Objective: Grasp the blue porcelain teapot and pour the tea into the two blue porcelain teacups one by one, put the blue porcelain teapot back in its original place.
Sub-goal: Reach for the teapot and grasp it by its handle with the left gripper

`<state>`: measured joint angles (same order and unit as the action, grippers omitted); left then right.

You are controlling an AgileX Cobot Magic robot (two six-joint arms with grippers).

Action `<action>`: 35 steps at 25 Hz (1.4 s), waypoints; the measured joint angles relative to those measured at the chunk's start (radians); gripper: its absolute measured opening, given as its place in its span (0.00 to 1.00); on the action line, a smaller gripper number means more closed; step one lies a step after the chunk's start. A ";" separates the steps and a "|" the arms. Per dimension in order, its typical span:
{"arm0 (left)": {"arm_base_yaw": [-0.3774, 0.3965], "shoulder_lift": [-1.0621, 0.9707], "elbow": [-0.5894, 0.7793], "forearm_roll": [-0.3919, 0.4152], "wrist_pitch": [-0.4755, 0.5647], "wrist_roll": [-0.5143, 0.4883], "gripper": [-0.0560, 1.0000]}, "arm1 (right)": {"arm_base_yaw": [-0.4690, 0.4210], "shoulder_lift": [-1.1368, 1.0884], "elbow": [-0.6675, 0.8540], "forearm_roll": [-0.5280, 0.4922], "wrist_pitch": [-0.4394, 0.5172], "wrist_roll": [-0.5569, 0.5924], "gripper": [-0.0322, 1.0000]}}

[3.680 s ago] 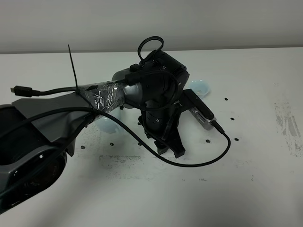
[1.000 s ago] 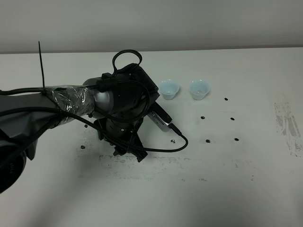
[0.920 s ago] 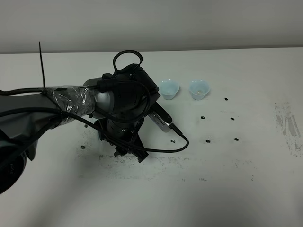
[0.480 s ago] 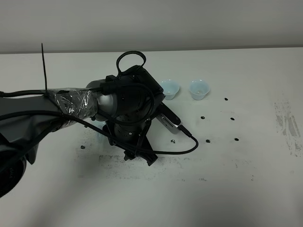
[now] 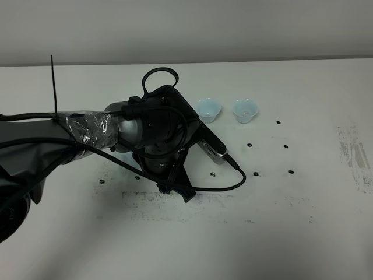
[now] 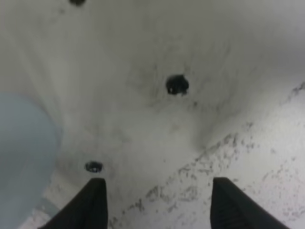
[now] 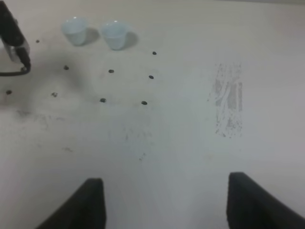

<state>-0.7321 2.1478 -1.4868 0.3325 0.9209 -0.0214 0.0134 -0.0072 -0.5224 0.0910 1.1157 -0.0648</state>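
Observation:
The two blue porcelain teacups [image 5: 208, 109] [image 5: 245, 109] stand side by side at the back of the white table; the right wrist view shows them too [image 7: 75, 29] [image 7: 114, 33]. My left gripper [image 5: 175, 191] points down at the table, left of and nearer than the cups. In the left wrist view it [image 6: 157, 202] is open and empty. A blurred pale-blue surface, the blue porcelain teapot [image 6: 24, 157], lies just outside one fingertip [image 6: 93, 200]. In the exterior view the arm hides the teapot. My right gripper [image 7: 167, 205] is open, empty and high above bare table.
The left arm's black cable [image 5: 230, 184] loops over the table right of the gripper. Several small black holes [image 5: 290, 172] dot the table near the cups. Scuffed grey patches [image 5: 145, 198] lie under the left gripper and at the far right [image 5: 358, 160].
The left arm has drawn back left from over the cups, uncovering the left cup. In the last second its gripper has shifted a little to the right.

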 joint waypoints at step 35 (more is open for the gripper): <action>0.001 0.000 0.003 0.125 0.200 -0.107 0.52 | 0.000 0.000 0.000 0.000 0.000 0.000 0.58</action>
<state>-0.7312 2.1478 -1.4838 0.4577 1.1212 -0.1284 0.0134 -0.0072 -0.5224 0.0910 1.1157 -0.0648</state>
